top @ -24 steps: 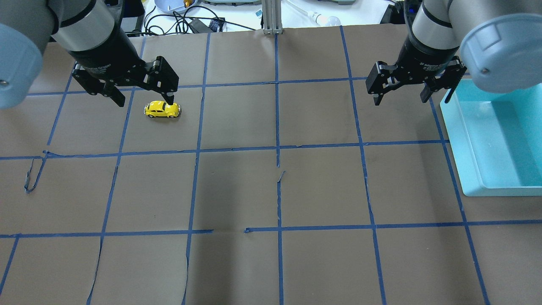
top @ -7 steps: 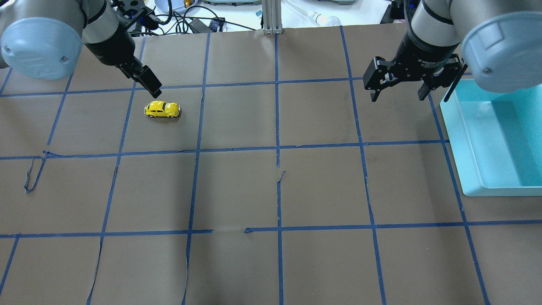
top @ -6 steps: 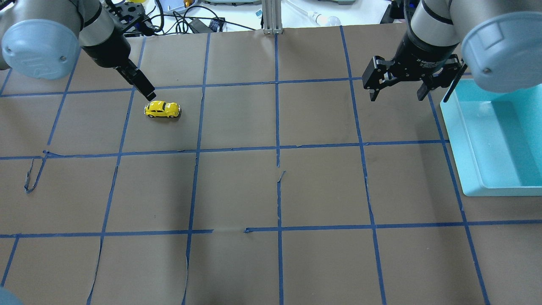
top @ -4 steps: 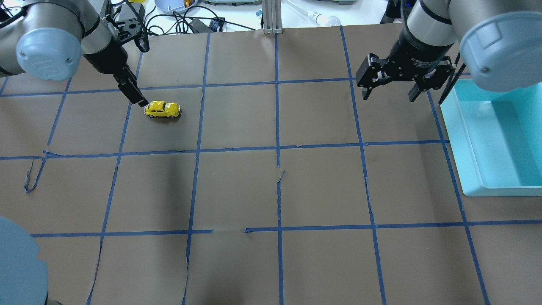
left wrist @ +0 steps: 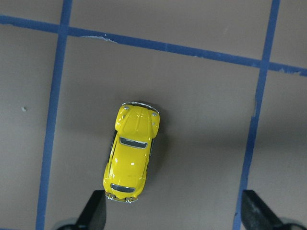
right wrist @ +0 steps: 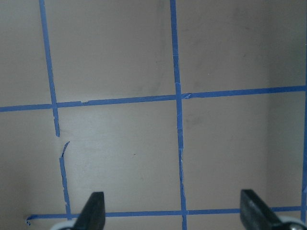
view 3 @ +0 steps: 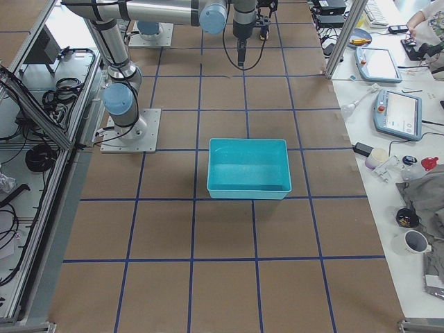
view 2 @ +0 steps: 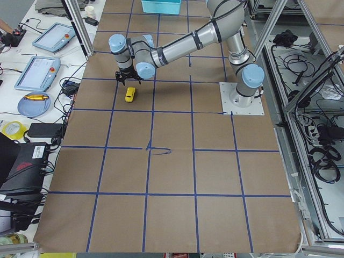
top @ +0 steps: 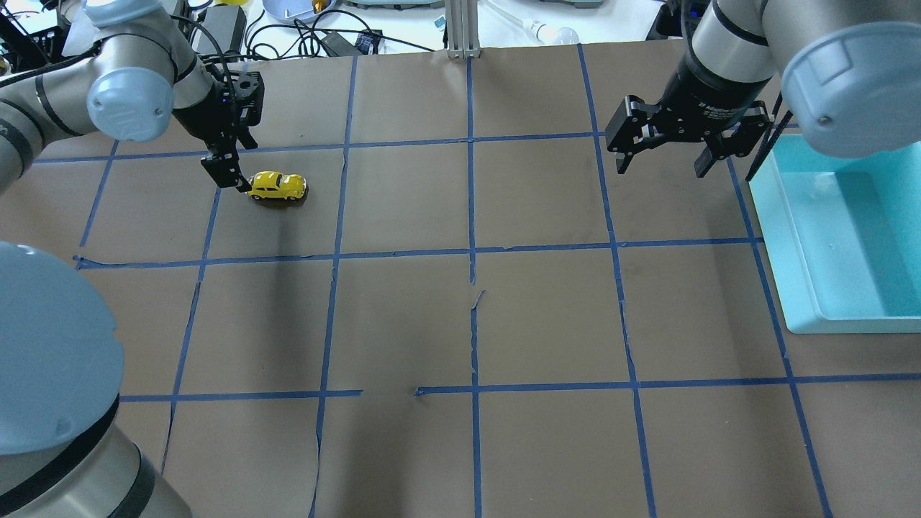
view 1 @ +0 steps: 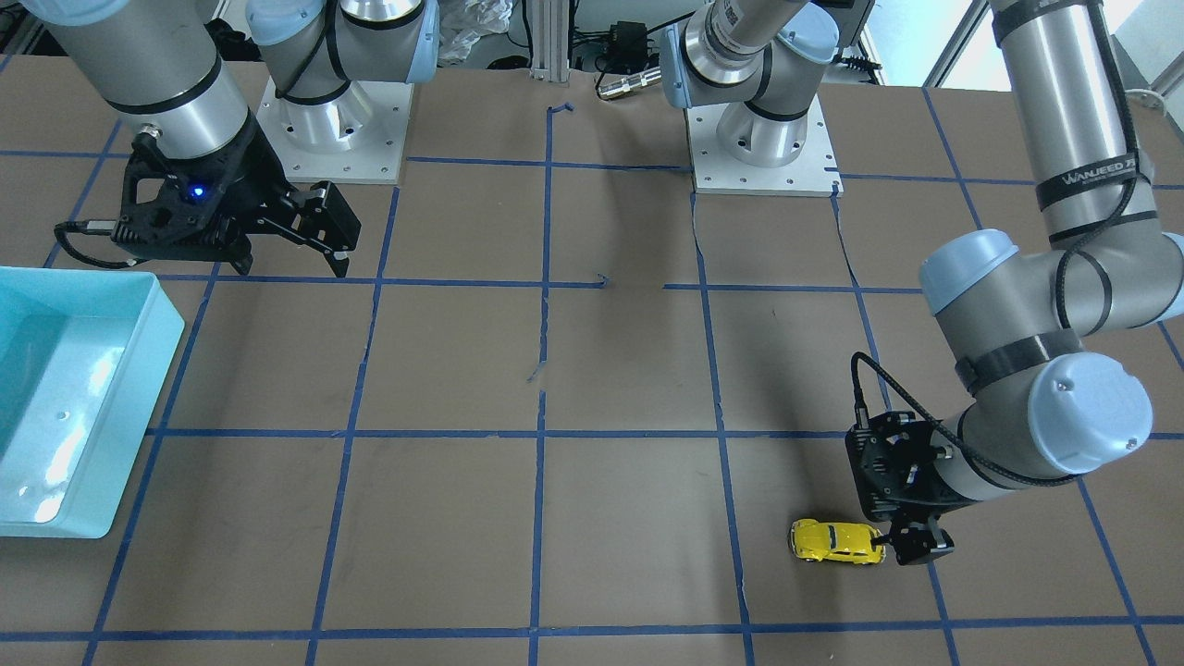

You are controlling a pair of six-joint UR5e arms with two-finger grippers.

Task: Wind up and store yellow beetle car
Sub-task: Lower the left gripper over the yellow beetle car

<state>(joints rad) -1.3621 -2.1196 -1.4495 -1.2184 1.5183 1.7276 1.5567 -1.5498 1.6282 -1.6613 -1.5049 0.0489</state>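
The yellow beetle car (top: 277,185) stands on its wheels on the brown table paper in a far-left grid square. It also shows in the front view (view 1: 835,542), the left side view (view 2: 130,94) and the left wrist view (left wrist: 131,155). My left gripper (top: 229,173) is still well above the table, over the car's left end, turned edge-on, and open. In the left wrist view the left gripper (left wrist: 175,213) has its jaws wide apart, with the car's near end beside the left fingertip (left wrist: 96,211). My right gripper (top: 660,165) hangs open and empty above the table at the far right.
A teal bin (top: 791,237) stands on the table, well in from its right edge, just right of the right gripper, and looks empty; it also shows in the front view (view 1: 157,370). Blue tape lines grid the paper. Cables and clutter lie beyond the far edge.
My left wrist has turned and the gripper has come down from behind the car to above its left end. The car has not moved. My right gripper has shifted slightly left.
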